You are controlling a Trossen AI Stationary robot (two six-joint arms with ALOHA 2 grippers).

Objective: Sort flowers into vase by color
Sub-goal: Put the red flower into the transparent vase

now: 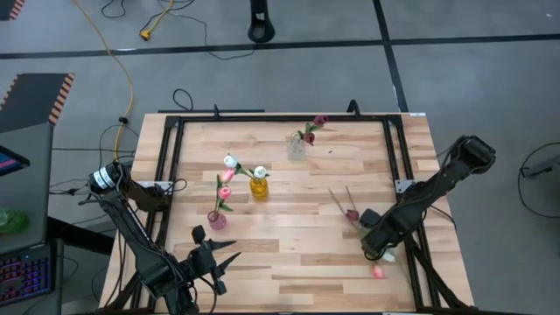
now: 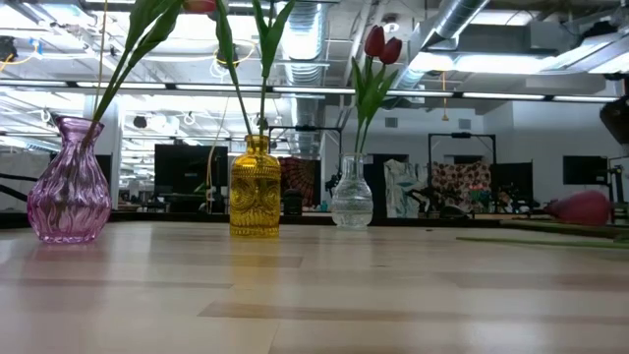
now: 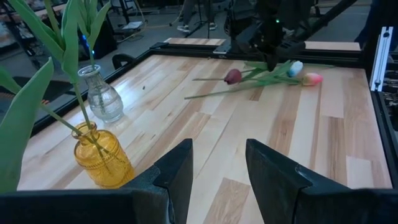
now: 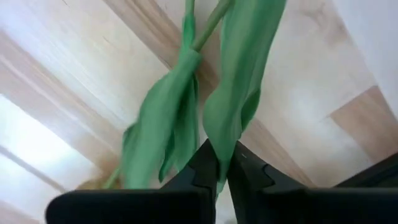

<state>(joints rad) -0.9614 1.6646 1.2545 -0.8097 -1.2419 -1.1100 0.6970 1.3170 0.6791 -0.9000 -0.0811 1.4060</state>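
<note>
Three vases stand mid-table: a clear vase [image 1: 297,147] with dark red flowers [image 1: 313,129], a yellow vase [image 1: 259,187] with white flowers [image 1: 234,166], and a pink vase [image 1: 216,219] with two pink flowers [image 1: 226,191]. Three loose flowers lie near the right edge: dark red [image 3: 233,76], white [image 3: 295,67] and pink [image 3: 313,79]. My right gripper [image 1: 378,248] points down over their stems and is shut on a green leaf. My left gripper [image 3: 219,168] stands open above the near left of the table, holding nothing. My right gripper pinches a green leaf [image 4: 222,140] of one loose flower between its two fingertips [image 4: 205,168], coming from above. A second leaf [image 4: 161,137] hangs beside the fingers, outside the pinch. I cannot tell which flower head the leaf belongs to, or whether that flower is off the table.
A black metal frame [image 1: 175,149] runs around the wooden tabletop [image 1: 315,254]. Bare wood lies between the vases and the loose flowers. Cables and a yellow cord [image 1: 131,79] lie on the floor beyond the far edge.
</note>
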